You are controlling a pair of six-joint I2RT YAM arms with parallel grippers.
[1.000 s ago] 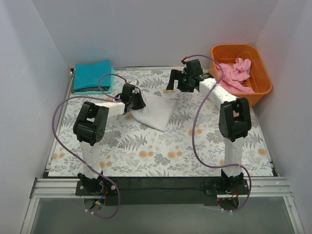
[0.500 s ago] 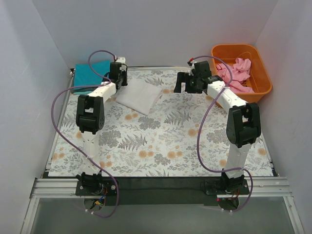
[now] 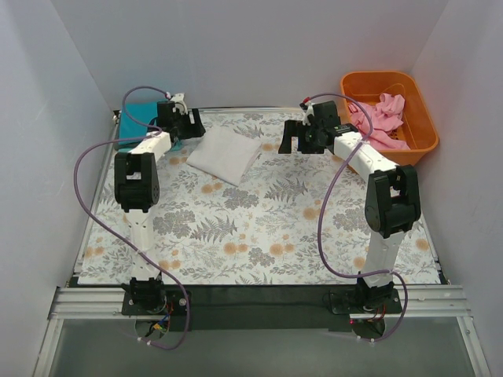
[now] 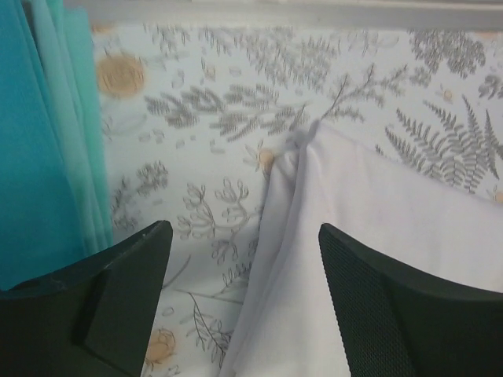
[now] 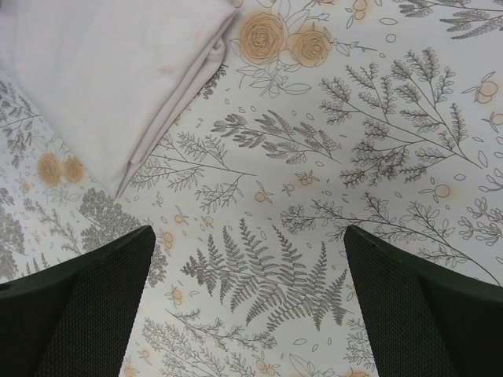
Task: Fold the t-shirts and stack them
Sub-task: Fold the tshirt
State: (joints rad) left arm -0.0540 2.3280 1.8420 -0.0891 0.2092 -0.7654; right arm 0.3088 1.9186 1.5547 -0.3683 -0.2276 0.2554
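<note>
Pinching only the top layer of the folded white shirt could, I judge, pull the fold apart on lifting. It lies just right of the teal shirt, its long axis pointing away from it. The left gripper and right gripper both gape wide, empty.

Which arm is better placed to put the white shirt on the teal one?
Left. Its open gripper is at the white shirt's edge, beside the teal shirt. The right gripper, also open, is over bare table on the white shirt's other side.
</note>
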